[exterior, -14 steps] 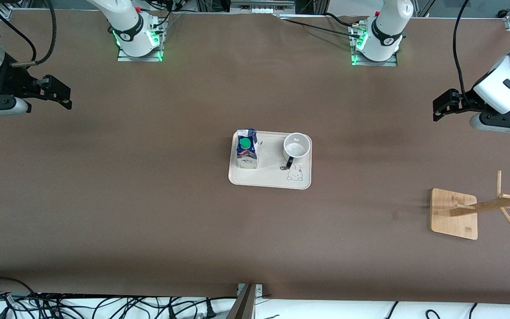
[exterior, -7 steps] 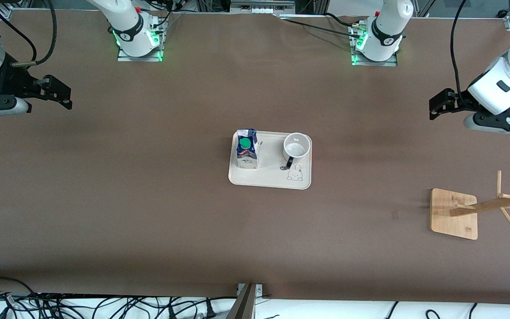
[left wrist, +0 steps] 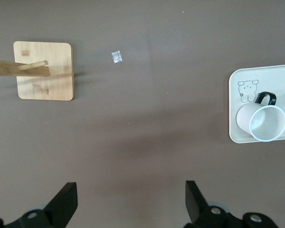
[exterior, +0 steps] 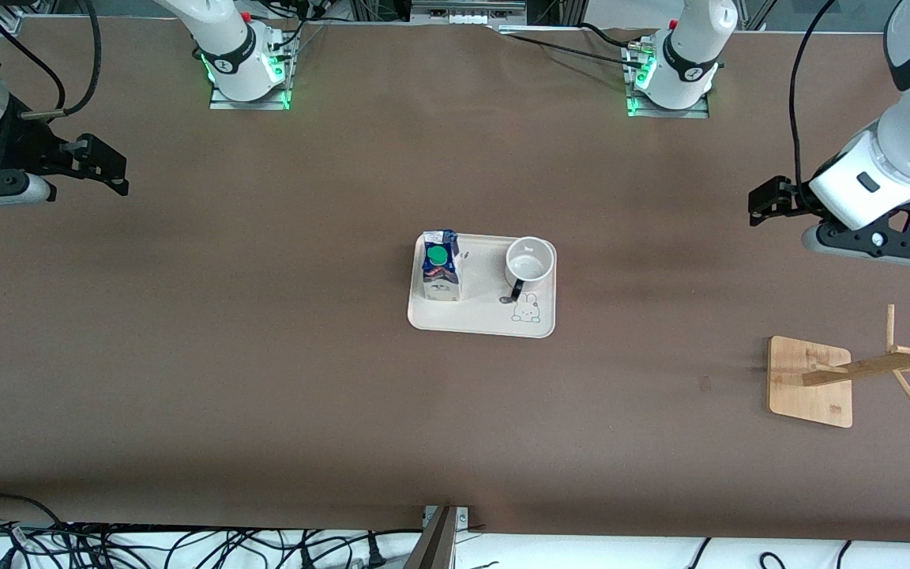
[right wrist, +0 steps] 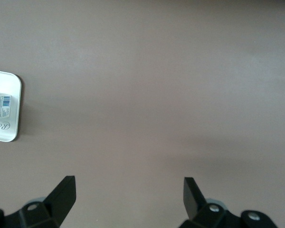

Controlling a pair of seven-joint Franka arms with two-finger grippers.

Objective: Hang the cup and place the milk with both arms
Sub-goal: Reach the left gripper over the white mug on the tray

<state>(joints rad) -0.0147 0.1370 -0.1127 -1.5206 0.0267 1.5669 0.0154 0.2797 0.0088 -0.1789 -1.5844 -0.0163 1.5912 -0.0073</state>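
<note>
Two pincers, both empty and with fingers spread wide, hang over bare desk well apart from the work. Your left pincer point(exterior: 763, 207) is over the desk toward the left arm's end, your right pincer point(exterior: 111, 167) over the right arm's end, where that arm waits. The cup point(exterior: 528, 261) and the milk point(exterior: 440, 266) stand upright side by side on the cream tray point(exterior: 477, 322) at mid-desk, the cup on the side toward the left arm, its black handle pointing toward the front camera. The wooden rack point(exterior: 810, 382) stands near the left arm's end, nearer the front camera than the tray.

Watch these risks. The cup's handle is thin, and I judge that a grip on it or on the rim could let the cup swing, so it may miss a peg or knock the rack over. The tray looks light; a sideways nudge from either pincer could slide it and tip the milk. With both things so close together, two arms reaching at once could collide over the tray.

Since a second ago, your left pincer has moved toward the tray and away from the desk's end, its wrist turning. The right pincer has stayed put, and the tray, cup, milk and rack have not shifted.
</note>
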